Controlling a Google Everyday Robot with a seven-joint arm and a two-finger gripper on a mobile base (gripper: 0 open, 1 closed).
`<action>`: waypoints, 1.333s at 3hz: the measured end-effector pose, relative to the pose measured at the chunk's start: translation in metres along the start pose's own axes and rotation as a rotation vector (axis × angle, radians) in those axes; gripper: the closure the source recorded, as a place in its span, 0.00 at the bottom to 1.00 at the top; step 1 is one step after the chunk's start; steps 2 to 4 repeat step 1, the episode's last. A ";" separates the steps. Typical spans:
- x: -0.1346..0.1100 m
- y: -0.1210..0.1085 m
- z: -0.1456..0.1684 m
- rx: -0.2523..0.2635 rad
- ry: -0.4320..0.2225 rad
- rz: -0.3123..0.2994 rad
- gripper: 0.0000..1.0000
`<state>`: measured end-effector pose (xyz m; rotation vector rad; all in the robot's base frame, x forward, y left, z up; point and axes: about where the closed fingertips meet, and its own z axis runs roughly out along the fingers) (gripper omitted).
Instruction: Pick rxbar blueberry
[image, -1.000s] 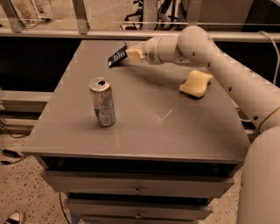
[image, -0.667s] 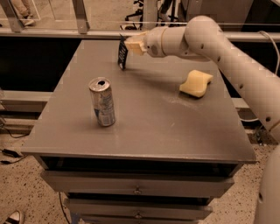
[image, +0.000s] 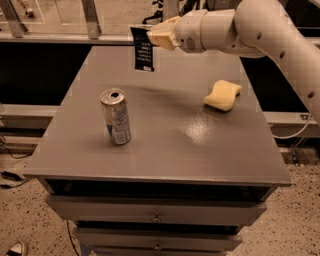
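Observation:
The rxbar blueberry (image: 143, 50) is a dark flat wrapper with white print. It hangs upright in the air above the far part of the grey table (image: 165, 150). My gripper (image: 159, 36) is shut on its top right edge and holds it clear of the tabletop. The arm reaches in from the upper right.
A silver drink can (image: 115, 116) stands upright on the left middle of the table. A yellow sponge (image: 223, 94) lies at the right. Drawers run below the table's front edge. A metal railing crosses behind the table.
My gripper has lifted the bar off the table's far edge and raised it. The bar has swung from tilted to hanging upright. The can and sponge have not moved.

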<state>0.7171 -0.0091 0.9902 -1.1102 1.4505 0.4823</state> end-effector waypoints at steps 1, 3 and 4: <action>-0.002 0.001 -0.003 -0.003 0.001 -0.006 1.00; -0.002 0.001 -0.003 -0.003 0.001 -0.006 1.00; -0.002 0.001 -0.003 -0.003 0.001 -0.006 1.00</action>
